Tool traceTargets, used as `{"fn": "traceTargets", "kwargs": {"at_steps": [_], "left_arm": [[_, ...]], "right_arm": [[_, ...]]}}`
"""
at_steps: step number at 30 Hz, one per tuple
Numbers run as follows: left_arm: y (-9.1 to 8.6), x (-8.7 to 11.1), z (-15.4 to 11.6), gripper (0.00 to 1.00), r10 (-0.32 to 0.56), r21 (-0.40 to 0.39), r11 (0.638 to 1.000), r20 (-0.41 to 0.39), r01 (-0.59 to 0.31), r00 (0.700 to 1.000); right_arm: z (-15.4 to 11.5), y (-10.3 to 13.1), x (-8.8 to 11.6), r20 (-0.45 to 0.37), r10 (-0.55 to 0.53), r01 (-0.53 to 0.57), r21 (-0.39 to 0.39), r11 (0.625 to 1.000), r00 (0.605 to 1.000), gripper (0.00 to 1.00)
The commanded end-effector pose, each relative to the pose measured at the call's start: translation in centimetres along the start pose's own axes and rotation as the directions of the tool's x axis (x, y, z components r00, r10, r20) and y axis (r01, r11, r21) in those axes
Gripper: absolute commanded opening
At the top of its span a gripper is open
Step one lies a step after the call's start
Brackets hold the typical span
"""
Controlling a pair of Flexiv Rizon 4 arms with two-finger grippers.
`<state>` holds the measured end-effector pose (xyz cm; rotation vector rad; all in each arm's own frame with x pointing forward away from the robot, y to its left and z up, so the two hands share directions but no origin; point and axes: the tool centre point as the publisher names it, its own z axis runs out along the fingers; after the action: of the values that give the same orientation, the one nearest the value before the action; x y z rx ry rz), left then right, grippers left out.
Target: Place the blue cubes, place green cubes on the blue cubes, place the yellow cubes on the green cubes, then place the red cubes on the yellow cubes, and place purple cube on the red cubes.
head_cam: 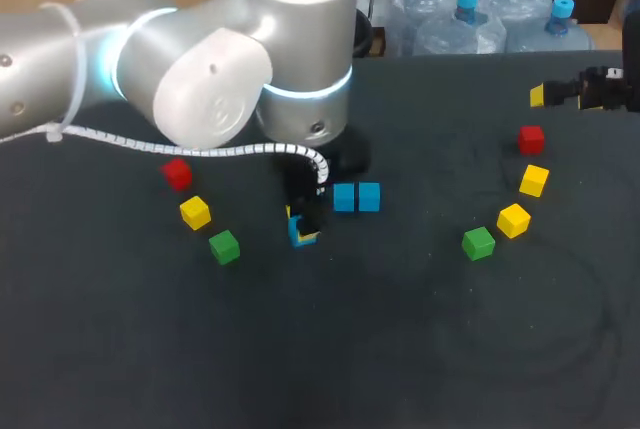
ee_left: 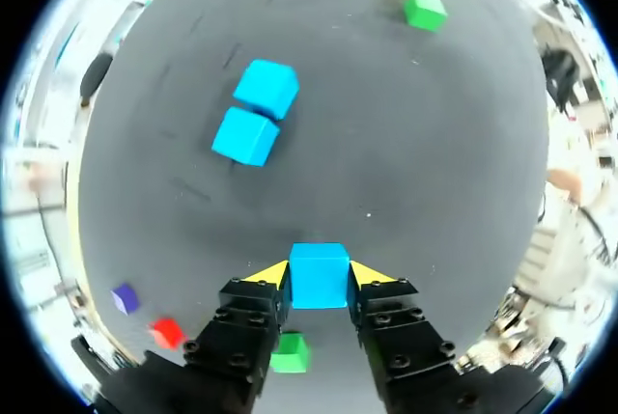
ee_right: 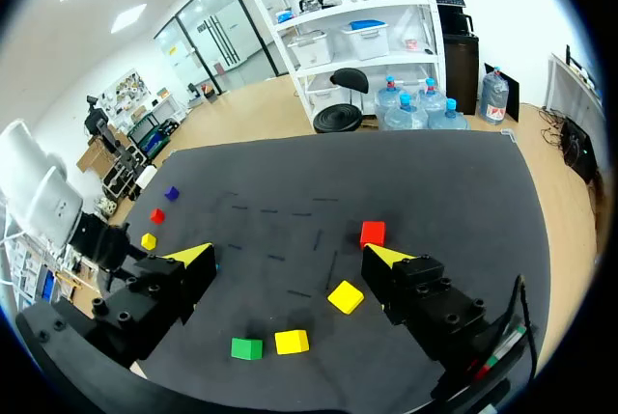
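Observation:
My left gripper [ee_left: 319, 277] is shut on a blue cube [ee_left: 319, 274], low over the dark table; in the head view this held blue cube [head_cam: 303, 237] sits under the left arm's wrist. Two more blue cubes [head_cam: 344, 197] [head_cam: 369, 197] lie side by side with a narrow gap between them, just to the right of it and slightly farther away, also seen from the left wrist as a pair of blue cubes [ee_left: 267, 88] [ee_left: 246, 136]. My right gripper [ee_right: 290, 260] is open and empty, held high at the table's far right [head_cam: 545, 95]. Below it lie a red cube [ee_right: 372, 233], two yellow cubes [ee_right: 345, 296] [ee_right: 292, 341] and a green cube [ee_right: 246, 347].
At the left of the head view lie a red cube [head_cam: 177, 173], a yellow cube [head_cam: 195, 212] and a green cube [head_cam: 224, 246]. A small purple cube [ee_left: 125, 298] lies behind my left gripper, near a red cube [ee_left: 167, 333]. The left arm's bulk hides the table's far left.

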<state>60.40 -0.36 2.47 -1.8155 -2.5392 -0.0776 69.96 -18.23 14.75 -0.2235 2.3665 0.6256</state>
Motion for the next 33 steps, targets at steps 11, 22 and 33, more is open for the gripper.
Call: {"fn": "traceTargets", "kwargs": {"at_steps": [11, 22, 33], "left_arm": [[0.9, -2.0, 0.0, 0.0, 0.221, -0.071, 0.973, -0.003, -0.221, 0.975], [3.9, -2.3, 0.8, 0.0, 0.289, -0.083, 0.954, -0.002, -0.288, 0.957], [6.0, -4.1, 1.1, 0.0, 0.316, -0.067, 0.947, 0.004, -0.315, 0.949]], "right_arm": [[-0.1, 0.0, 0.0, 0.0, 0.0, 0.0, 0.003, 1.0, 1.0, 1.0], [-0.1, 0.0, 0.0, 0.0, 0.0, 0.0, 0.003, 1.0, 1.0, 1.0], [-0.1, 0.0, 0.0, 0.0, 0.0, 0.0, 0.003, 1.0, 1.0, 1.0]]}}
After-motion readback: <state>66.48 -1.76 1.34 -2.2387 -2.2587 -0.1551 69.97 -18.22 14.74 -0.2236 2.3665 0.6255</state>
